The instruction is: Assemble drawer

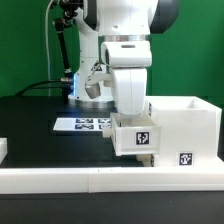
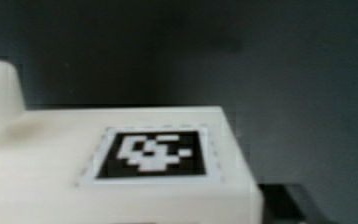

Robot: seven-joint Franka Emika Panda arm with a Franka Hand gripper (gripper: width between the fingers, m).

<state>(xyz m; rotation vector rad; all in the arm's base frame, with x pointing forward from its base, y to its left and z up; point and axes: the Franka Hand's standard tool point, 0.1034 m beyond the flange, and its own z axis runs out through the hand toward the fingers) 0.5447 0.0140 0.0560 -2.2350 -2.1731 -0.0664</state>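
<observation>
The large white hollow casing (image 1: 188,126) of the drawer stands at the exterior view's right, with a tag low on its front. A small white tray (image 1: 136,137) with a square tag sits against the casing's left side, just above the rail. My gripper (image 1: 133,116) comes straight down onto the tray's top, and its fingertips are hidden behind the tray wall. In the wrist view the tray's tagged face (image 2: 153,152) fills the lower frame very close up. One dark strip (image 2: 314,206) shows beside it. The jaws are starting to open at the tray.
A long low white border rail (image 1: 90,180) runs along the front. The marker board (image 1: 84,124) lies on the black table behind the tray. A small white part (image 1: 3,150) sits at the far left edge. The arm's base and cables stand at the back.
</observation>
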